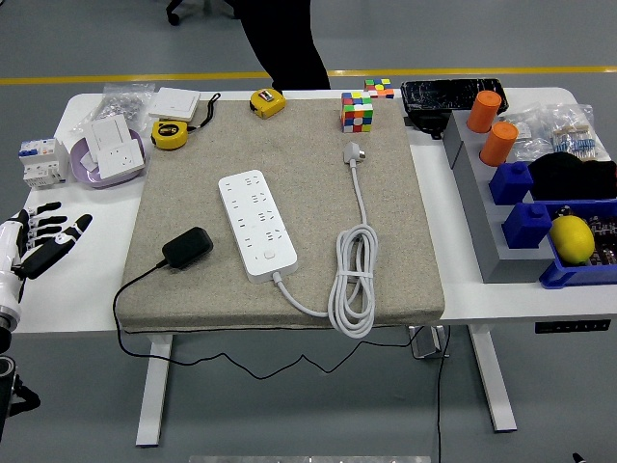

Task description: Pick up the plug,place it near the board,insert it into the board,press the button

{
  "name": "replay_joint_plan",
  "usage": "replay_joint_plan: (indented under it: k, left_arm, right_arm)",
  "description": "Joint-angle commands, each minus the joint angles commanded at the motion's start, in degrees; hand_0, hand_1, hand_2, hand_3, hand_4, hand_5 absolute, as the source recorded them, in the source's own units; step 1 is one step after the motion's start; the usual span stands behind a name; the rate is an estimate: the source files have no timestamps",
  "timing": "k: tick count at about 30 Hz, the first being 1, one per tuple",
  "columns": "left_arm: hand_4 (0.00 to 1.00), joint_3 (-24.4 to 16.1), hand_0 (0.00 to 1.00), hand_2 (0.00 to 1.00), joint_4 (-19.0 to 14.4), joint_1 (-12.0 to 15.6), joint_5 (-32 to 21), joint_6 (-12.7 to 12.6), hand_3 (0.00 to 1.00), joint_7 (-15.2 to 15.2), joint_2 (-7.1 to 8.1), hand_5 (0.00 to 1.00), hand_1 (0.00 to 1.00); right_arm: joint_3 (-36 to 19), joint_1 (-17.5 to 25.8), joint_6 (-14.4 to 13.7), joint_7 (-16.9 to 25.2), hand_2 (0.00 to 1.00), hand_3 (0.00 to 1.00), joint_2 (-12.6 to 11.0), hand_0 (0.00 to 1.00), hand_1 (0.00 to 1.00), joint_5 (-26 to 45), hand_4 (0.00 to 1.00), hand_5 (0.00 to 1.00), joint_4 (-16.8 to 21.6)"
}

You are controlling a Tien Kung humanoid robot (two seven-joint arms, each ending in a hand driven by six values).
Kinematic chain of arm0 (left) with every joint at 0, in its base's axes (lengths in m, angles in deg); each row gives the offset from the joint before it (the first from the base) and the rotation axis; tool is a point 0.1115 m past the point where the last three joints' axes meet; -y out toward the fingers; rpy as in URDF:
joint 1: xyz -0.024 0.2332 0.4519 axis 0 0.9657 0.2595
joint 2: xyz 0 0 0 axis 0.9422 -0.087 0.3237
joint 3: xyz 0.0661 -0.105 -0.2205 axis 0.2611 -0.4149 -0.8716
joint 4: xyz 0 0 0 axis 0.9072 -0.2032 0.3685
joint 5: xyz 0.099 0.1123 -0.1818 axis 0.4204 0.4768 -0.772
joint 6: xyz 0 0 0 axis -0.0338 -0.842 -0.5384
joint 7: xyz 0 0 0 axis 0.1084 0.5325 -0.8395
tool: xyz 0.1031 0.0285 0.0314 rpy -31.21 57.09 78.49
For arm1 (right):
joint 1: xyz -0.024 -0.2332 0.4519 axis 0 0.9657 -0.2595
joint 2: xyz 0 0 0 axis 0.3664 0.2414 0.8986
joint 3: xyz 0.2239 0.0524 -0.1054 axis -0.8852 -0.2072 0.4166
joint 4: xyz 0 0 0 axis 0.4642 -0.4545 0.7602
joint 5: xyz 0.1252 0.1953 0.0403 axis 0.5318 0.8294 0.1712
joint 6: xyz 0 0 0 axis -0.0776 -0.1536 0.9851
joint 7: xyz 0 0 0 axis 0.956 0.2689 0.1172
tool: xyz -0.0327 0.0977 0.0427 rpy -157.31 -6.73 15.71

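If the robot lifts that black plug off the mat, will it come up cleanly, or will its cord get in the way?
The black plug looks small and boxy, so probably light and rigid. Its thin black cord trails off the mat's front edge and hangs below the table, so it will likely drag floppily and tug slightly.

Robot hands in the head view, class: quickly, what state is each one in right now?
Left hand: open, fingers spread, holding nothing, over the white table's left edge.
Right hand: not in view.

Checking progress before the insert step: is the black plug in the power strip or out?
Out. The black plug lies on the grey mat left of the white power strip, apart from it; no sockets occupied.
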Motion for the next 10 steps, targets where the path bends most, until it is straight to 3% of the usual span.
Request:
replay_joint_plan:
  k: [10]
  left_arm:
    - [0.979,0.15,0.658,0.687,-0.12,-0.2,0.14,0.12,0.747,0.25,0.0,0.567,0.702]
  right_arm:
    - [-0.08,-0.2,-0.08,0.06,0.749,0.773,-0.01,0.832,0.764,0.32,0.998,0.938,0.0]
